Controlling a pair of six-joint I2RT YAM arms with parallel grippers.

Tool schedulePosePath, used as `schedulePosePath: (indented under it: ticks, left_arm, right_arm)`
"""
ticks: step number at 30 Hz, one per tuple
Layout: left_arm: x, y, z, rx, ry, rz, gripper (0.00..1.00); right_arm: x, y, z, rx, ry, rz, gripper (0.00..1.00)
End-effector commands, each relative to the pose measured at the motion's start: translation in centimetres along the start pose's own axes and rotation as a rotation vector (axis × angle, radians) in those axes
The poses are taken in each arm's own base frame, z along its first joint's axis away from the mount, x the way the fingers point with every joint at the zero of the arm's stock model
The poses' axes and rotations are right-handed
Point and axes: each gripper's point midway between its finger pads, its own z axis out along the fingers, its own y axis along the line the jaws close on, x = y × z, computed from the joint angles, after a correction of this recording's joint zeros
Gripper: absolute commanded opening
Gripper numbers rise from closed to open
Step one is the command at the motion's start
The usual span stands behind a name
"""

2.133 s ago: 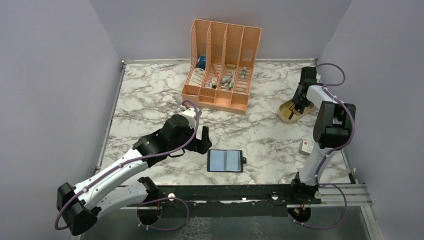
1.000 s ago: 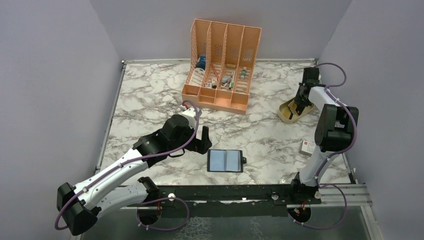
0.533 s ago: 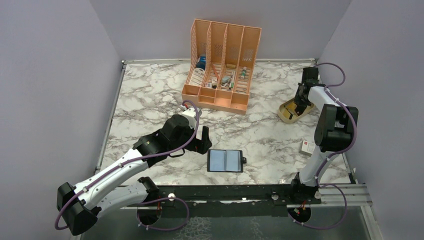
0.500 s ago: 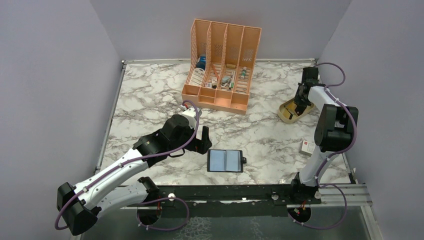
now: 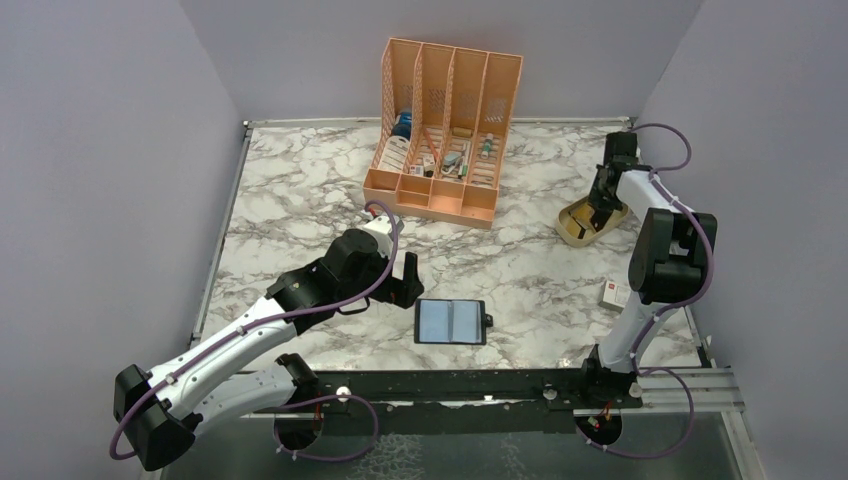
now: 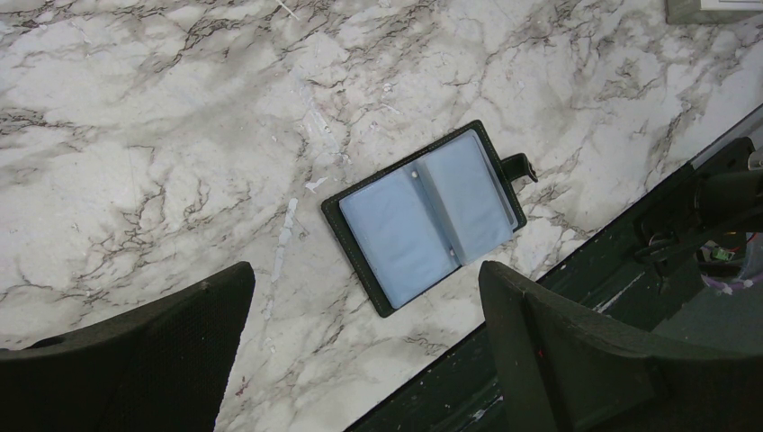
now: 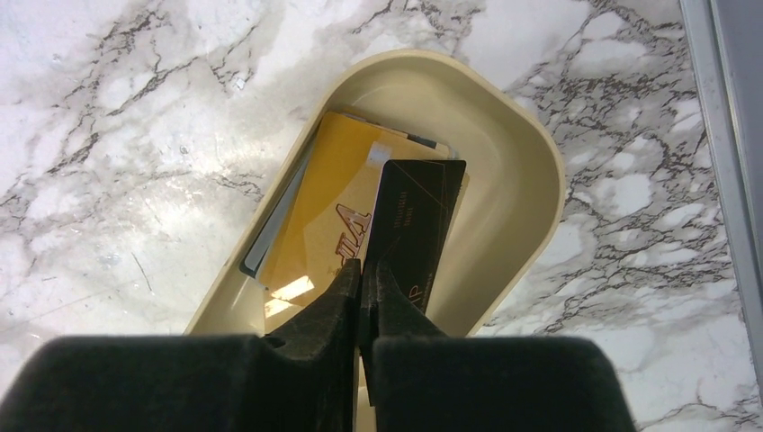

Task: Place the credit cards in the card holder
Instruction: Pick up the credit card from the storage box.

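We log the right gripper pinched tight on the near edge of a dark card over the beige dish (a gold card lies beneath). The left gripper hangs spread wide above the card holder, which lies open on the marble table.

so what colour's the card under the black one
Golden yellow; the card shows clearest in the right wrist view.

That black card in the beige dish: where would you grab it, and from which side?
By its near end, coming from above. The black card lies topmost, slanting over the gold card, and the dish walls block a sideways reach. The right gripper looks shut on just that end.
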Motion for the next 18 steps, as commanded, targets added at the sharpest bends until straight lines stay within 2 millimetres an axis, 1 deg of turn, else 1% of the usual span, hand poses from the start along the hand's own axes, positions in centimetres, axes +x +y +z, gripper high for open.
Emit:
schedulePosePath:
  ticks: [1,2,4,5,6,11,18]
  left_arm:
    - [-1.2,-0.9,-0.3,0.039,-0.035,0.01,0.99]
    - [-1.2,-0.8,-0.3,0.039,-0.035,0.009,0.99]
    - [-1.2,-0.9,-0.3,0.04,-0.034,0.01,0.99]
    - [-1.2,-0.9,-0.3,0.04,-0.034,0.01,0.99]
    - [-1.2,-0.9,-0.3,0.04,-0.034,0.01,0.99]
    - [-1.2,-0.9,-0.3,0.04,-0.034,0.01,0.99]
    - [-1.2,-0.9,-0.3,0.04,-0.034,0.01,0.99]
  right_arm:
    - [-2.5,0.5,-2.2,-0.017,-0.06,0.016,0.06]
    - [-2.7,0.5,-2.4,-0.021,-0.065,0.017,0.09]
    - [-2.8,0.5,-2.7,-0.024,-0.068,0.019,0.1]
    - [-2.7,0.5,-2.7,-0.023,-0.063,0.021,0.04]
    - [-2.7,0.5,-2.6,-0.021,-0.061,0.023,0.01]
    - [-2.4,0.3,-2.5,-0.01,-0.052,0.03,0.01]
    - [-3.4,0.1,-3.6,-0.005,-0.076,0.035,0.01]
